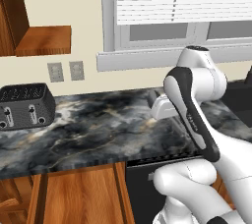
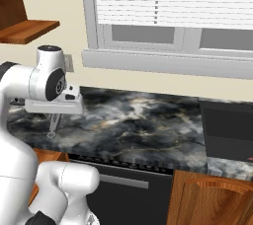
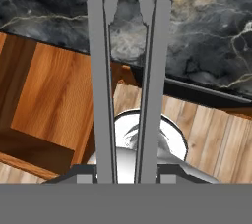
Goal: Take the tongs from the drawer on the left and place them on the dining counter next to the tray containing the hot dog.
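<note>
Tongs (image 3: pixel 125 70) clamped in gripper (image 3: pixel 125 176), both arms running straight out from the fingers; marbled counter (image 3: pixel 206 36) beyond the tips, open wood drawer beside.

Light: I see flat, even brightness, no clear source.
Shadows: faint, soft under the wall shelf (image 1: pixel 44 41).
Glare: none on the marbled counter (image 1: pixel 98 125).
Sharpness: rendered, slightly soft; I see no edge distortion.

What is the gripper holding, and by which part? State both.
The gripper holds the tongs, both thin arms running up from between its fingers; the exact gripped spot is hidden, seemingly near one end.
</note>
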You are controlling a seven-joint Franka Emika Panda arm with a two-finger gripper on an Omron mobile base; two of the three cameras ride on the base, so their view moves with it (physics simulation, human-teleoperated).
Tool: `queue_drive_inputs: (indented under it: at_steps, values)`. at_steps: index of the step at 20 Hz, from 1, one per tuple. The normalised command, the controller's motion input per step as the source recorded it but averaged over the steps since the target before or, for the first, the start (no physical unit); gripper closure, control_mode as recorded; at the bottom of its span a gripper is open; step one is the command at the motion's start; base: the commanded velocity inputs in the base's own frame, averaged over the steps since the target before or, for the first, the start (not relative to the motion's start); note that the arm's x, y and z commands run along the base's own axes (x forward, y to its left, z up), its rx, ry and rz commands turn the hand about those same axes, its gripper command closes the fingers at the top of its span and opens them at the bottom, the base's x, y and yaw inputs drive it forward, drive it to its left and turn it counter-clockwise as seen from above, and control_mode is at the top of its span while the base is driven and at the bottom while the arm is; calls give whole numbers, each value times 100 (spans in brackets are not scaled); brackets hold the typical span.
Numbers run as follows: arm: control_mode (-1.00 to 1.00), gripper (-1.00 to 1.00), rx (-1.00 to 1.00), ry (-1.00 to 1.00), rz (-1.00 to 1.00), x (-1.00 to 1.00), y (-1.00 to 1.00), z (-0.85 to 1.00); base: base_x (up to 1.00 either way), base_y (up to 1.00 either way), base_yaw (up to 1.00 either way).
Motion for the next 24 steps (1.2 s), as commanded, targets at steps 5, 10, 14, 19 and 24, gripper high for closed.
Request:
queue_drive_inputs:
  at_steps: [5, 10, 14, 19, 24]
  values:
    - [-100, 100, -1, -17, 0, 3, -44, 0, 0, 0, 0]
    - [-100, 100, 0, -4, -6, 1, -41, 0, 0, 0, 0]
    - [-100, 100, 0, 0, -13, 6, -30, 6, 0, 0, 0]
    - [-100, 100, 0, 0, -13, 20, -12, 9, 0, 0, 0]
    - [-100, 100, 0, 0, -12, 24, -8, 1, 0, 0, 0]
